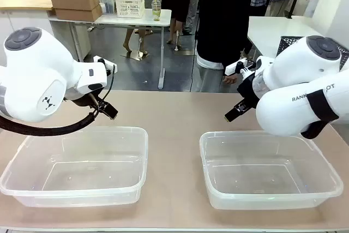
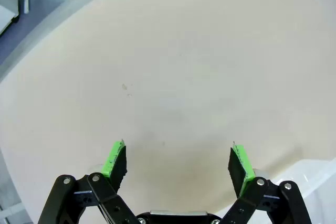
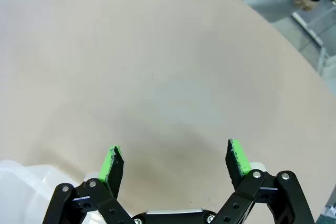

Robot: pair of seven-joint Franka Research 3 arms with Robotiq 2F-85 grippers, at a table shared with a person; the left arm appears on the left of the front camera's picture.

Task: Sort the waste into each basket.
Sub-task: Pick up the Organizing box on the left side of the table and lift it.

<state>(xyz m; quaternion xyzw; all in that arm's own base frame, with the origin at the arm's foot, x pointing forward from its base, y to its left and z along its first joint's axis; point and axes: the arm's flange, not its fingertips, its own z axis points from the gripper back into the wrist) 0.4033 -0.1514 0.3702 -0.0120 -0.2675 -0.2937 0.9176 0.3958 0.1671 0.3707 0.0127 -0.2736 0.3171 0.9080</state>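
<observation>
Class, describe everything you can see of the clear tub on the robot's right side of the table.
The right tub is a large rectangular container of clear, see-through plastic with rounded corners and a rolled rim. It sits upright and level on the beige table, nothing visible inside; the tabletop shows through its base. A matching left tub stands apart from it. The right arm hangs above its far edge, not visibly touching, with the open right gripper just beyond its far-left corner.

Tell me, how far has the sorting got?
Nothing looks done: the left tub and right tub hold nothing. Nothing is in hand either; the left hand and right hand hang open over bare table. No cans or bottles show, so all sorting remains.
</observation>
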